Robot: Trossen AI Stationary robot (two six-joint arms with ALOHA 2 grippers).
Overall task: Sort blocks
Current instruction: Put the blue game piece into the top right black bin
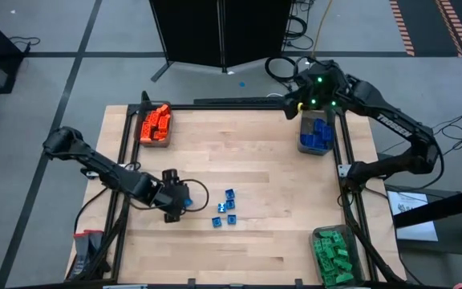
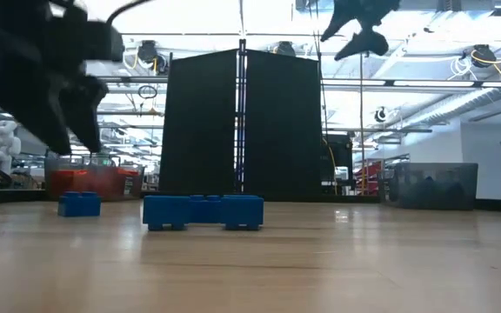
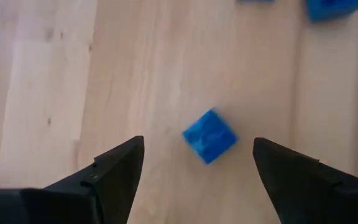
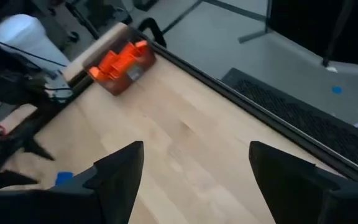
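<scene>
Several blue blocks (image 1: 227,207) lie loose on the wooden table (image 1: 279,177) near its middle. My left gripper (image 3: 197,140) hovers open above one of them. That single blue block (image 3: 209,135) rests flat on the table between the two fingers and touches neither. My right gripper (image 4: 196,146) is raised high over the far right corner, near the bin of blue blocks (image 1: 315,135), open with nothing between its fingers. In the low view, blue blocks (image 2: 203,211) sit on the table with my left gripper (image 2: 59,87) above them at the left.
A bin of orange blocks (image 1: 156,125) stands at the far left corner and a bin of green blocks (image 1: 335,255) at the near right corner. A black frame (image 1: 347,185) runs along the table's sides. A black panel (image 2: 240,126) stands behind the far edge.
</scene>
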